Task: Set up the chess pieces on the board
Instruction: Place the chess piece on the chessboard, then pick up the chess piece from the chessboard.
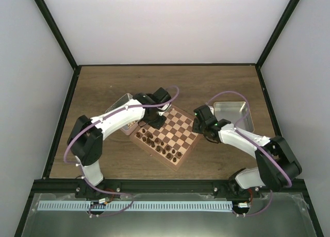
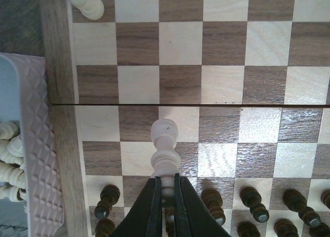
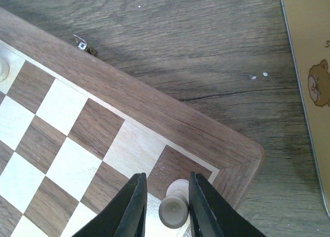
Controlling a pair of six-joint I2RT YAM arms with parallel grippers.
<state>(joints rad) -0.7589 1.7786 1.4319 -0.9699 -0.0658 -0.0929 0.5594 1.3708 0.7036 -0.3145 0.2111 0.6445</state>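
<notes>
- Clearly the dark side looks done: dark pieces [image 1: 157,143] fill two rows along the board's [image 1: 178,124] near edge, while the far ranks are almost bare.
- Most light chess pieces [image 2: 7,164] lie in the tray [image 2: 38,159] beside the board, so I judge most of the job is left.
- On the left, the left gripper [image 2: 165,181] is clamped on a held piece [image 2: 164,144] above mid-board squares.
- Opposite, the right gripper [image 3: 166,180] has its jaws apart on either side of a corner piece [image 3: 174,208] that stands on a corner square, seemingly placed.
- One edge piece [image 2: 87,3] stands by the rim.
</notes>
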